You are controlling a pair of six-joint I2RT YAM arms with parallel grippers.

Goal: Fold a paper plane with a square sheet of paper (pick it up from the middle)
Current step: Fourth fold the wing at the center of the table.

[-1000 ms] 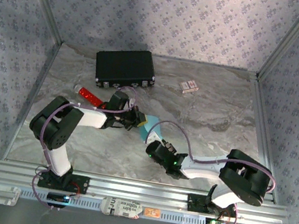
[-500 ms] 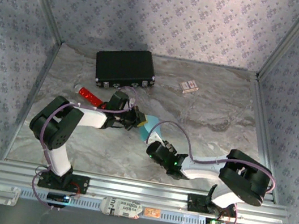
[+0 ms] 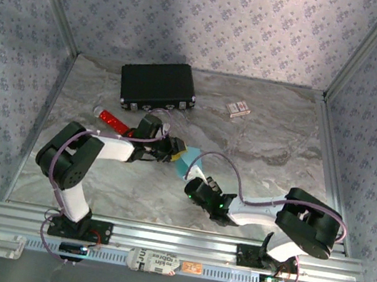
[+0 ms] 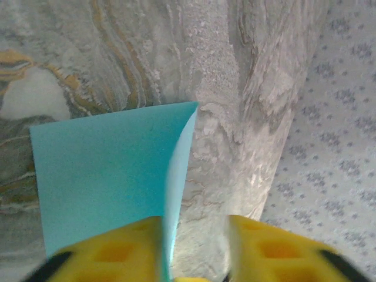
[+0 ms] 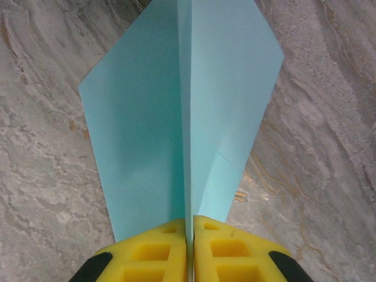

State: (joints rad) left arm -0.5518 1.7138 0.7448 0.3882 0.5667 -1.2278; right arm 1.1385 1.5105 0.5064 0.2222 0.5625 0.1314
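Now my left gripper (image 4: 192, 245) has sprung apart, freeing the square sheet of paper (image 5: 147, 111), as my right gripper (image 5: 189, 241) clamps its centre fold, apparently taking over the crease.

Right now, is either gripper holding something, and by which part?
The right gripper pinches the square sheet of paper by its raised centre fold. The left gripper stands open, clamping nothing.

Lab robot cell -- alu frame rails (image 3: 172, 238), patterned backdrop walls (image 3: 194, 19), marble-look tabletop (image 3: 268, 143).
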